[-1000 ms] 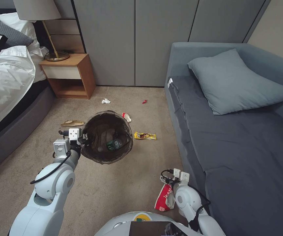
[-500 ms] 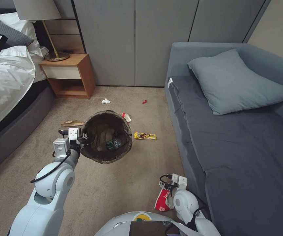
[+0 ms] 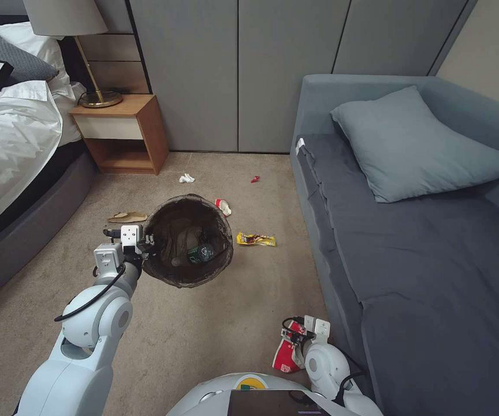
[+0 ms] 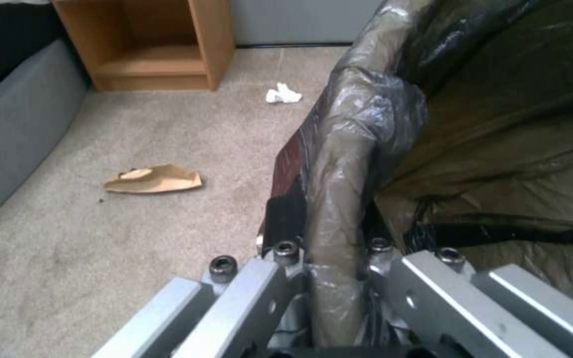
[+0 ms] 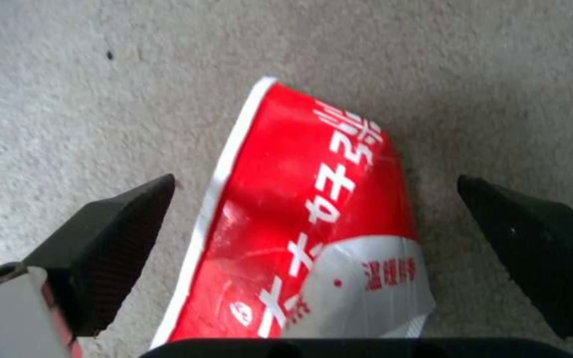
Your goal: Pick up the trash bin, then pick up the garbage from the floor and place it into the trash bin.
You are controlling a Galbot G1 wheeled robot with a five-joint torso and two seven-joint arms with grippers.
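Head view: my left gripper (image 3: 145,245) is clenched on the near-left rim of the trash bin (image 3: 187,240), which hangs clear of the carpet (image 3: 220,323) with its mouth turned up. A small bottle (image 3: 201,253) lies inside the bag. My right gripper (image 3: 297,335) is low, close to my base beside the sofa (image 3: 411,271), directly over a red wrapper (image 3: 287,352) on the floor. Further garbage lies beyond the bin: a yellow wrapper (image 3: 256,238), a brown wrapper (image 3: 127,217), a crumpled tissue (image 3: 186,178), a small red scrap (image 3: 254,179) and a red-and-white piece (image 3: 223,206) just behind the rim.

Left wrist view: the jaws pinch the bag-covered rim (image 4: 339,199); the hold is partly on loose liner.

Right wrist view: the right gripper is released, its fingers (image 5: 111,238) spread wide to either side of the red wrapper, neither touching it.

Risks, in my judgement: the wrapper lies flat and slick, so closing may slide over it or press into carpet without lifting it. The bin is held at one rim point only; the liner could slip and tilt the bin.
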